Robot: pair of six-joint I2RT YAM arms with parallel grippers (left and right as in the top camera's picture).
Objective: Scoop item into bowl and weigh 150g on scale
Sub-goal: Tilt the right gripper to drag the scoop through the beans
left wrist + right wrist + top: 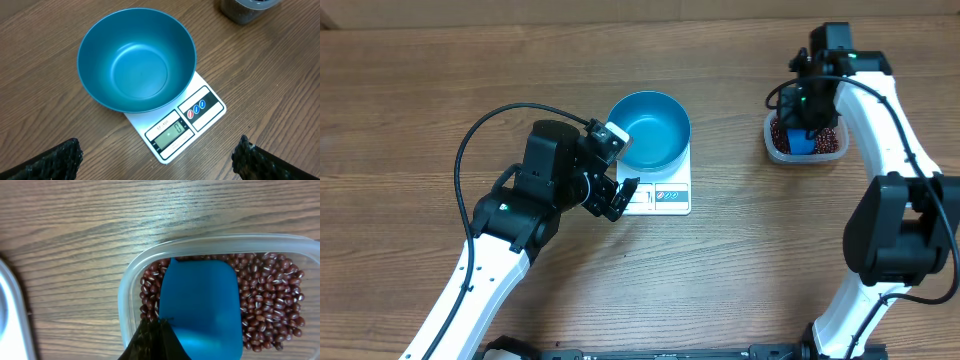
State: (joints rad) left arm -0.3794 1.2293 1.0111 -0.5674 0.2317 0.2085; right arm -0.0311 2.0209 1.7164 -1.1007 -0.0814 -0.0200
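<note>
The teal-blue bowl [653,128] [137,60] stands empty on the white scale [665,196] [185,125], display towards my left gripper. That left gripper [620,170] [157,157] hovers at the left edge of the scale, open wide, nothing between its fingers [65,160]. At the far right a clear tub [775,150] [125,295] holds the red-brown beans [830,140] [270,300]. My right gripper [803,122] [159,322] is over the tub, shut on a blue scoop [801,141] [202,305]. The scoop lies on the beans, and no beans show in it.
A black cable [490,125] loops over the table left of the left arm. The tub's dark corner [247,7] shows at the top of the left wrist view. A pale edge [10,310] crosses the left side of the right wrist view.
</note>
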